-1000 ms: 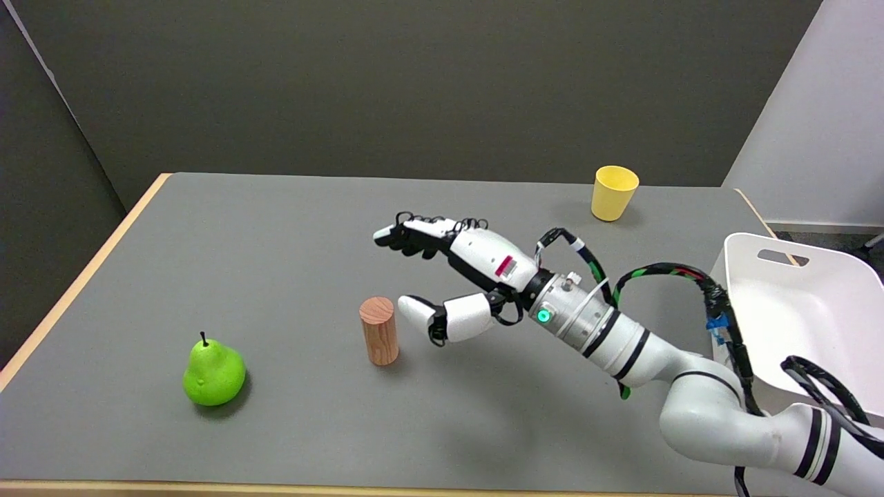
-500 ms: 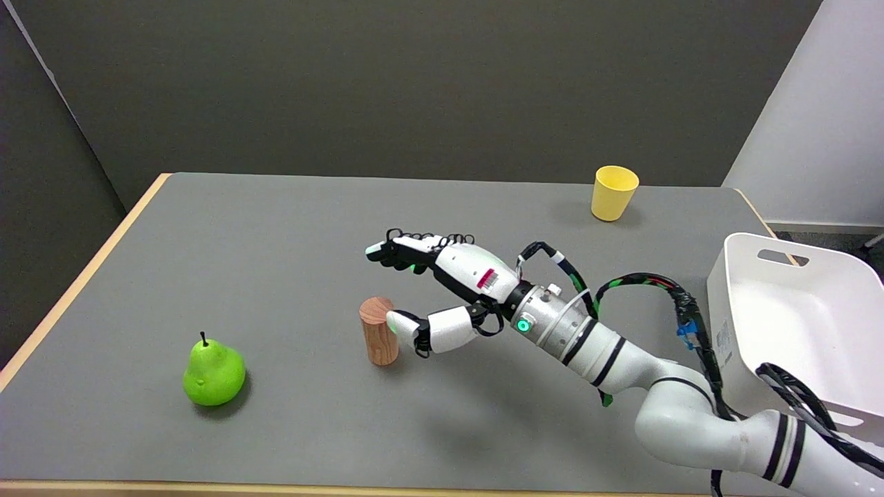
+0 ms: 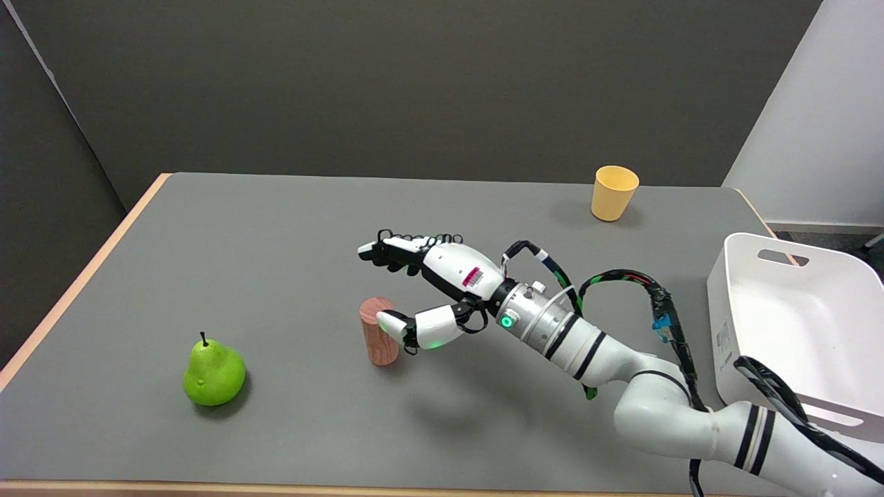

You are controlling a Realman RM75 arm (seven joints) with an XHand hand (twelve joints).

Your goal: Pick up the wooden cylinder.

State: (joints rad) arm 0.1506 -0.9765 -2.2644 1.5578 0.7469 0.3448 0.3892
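Observation:
The wooden cylinder [image 3: 377,331] stands upright on the grey table [image 3: 276,235], a little left of centre and toward the near side. My right hand [image 3: 425,286] reaches in from the lower right and sits just right of it. The thumb tip overlaps the cylinder's upper right edge and looks to be touching it. The other fingers [image 3: 390,250] stretch out level, above and behind the cylinder, apart from it. Nothing is held in the hand.
A green pear [image 3: 213,373] lies at the near left. A yellow cup [image 3: 613,192] stands at the far right. A white bin [image 3: 794,324] sits at the table's right edge, close to my arm's elbow and cables.
My right hand has slid left and slightly down toward the cylinder; the thumb, apart from it a second ago, now meets its upper right edge. The cylinder has stayed in place.

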